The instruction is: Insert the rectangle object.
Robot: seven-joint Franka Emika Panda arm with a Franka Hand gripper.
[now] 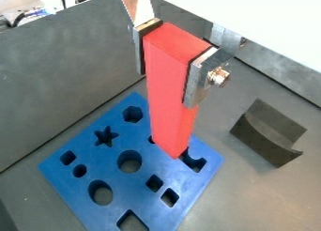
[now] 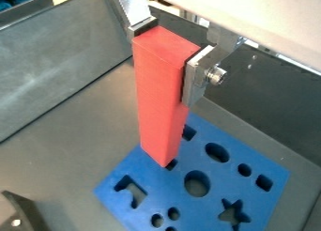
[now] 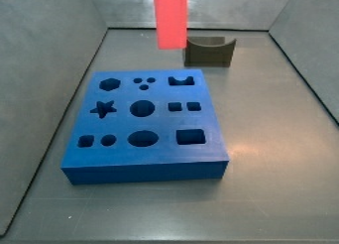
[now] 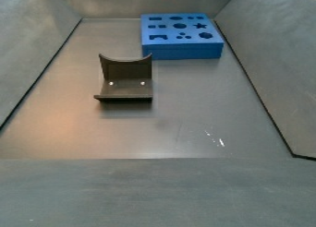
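Red block [image 1: 171,89] held upright over the blue board [image 1: 131,174]
The end effector [image 1: 174,54] grasps the block's top, silver fingers [image 1: 198,80] pressed against both sides.

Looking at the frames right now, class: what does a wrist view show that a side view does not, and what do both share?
Only the wrist view shows the gripper, its silver fingers clamped on the red rectangle object, held upright over the blue board. Only the side view shows the whole board resting on the floor. Both show the block, board and dark olive holder.
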